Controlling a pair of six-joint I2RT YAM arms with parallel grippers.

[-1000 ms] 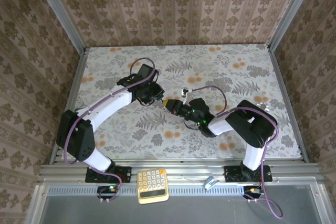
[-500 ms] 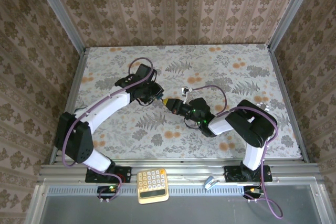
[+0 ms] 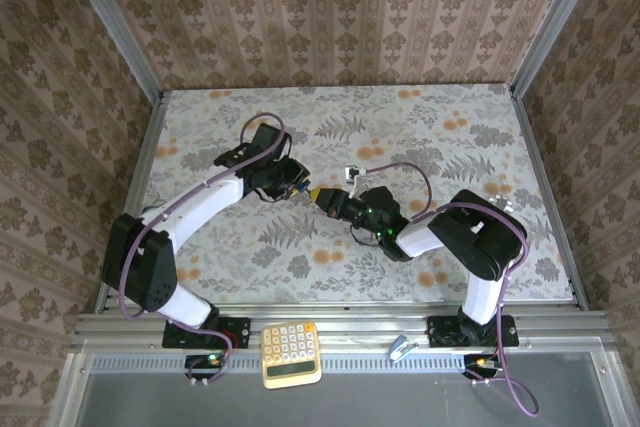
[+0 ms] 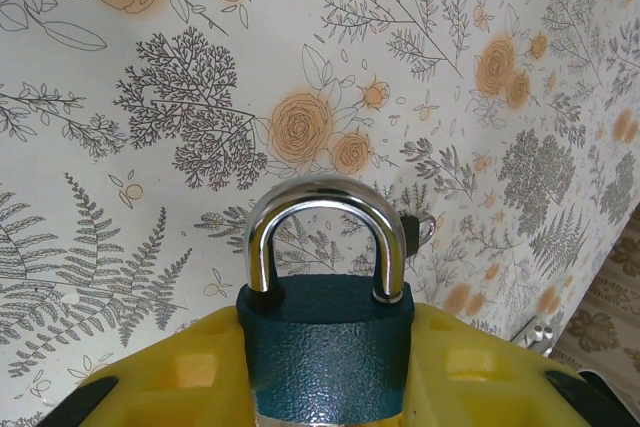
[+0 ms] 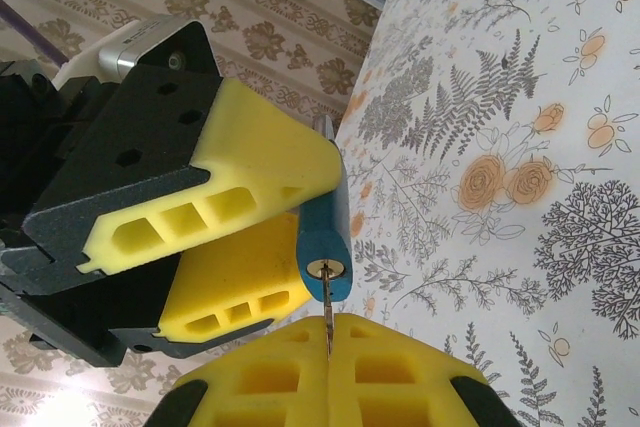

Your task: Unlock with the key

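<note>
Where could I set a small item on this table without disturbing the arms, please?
Free: far strip of the table below the back wall, and the near stretch between left arm and right arm. Crowded: centre, where the left hand with padlock meets the right hand with key.

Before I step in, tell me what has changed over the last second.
The left arm shifted slightly left, the left pincer keeping its hold on the padlock. The right pincer stayed put, shut on the key, blade at the keyhole; the calculator did not move.
</note>
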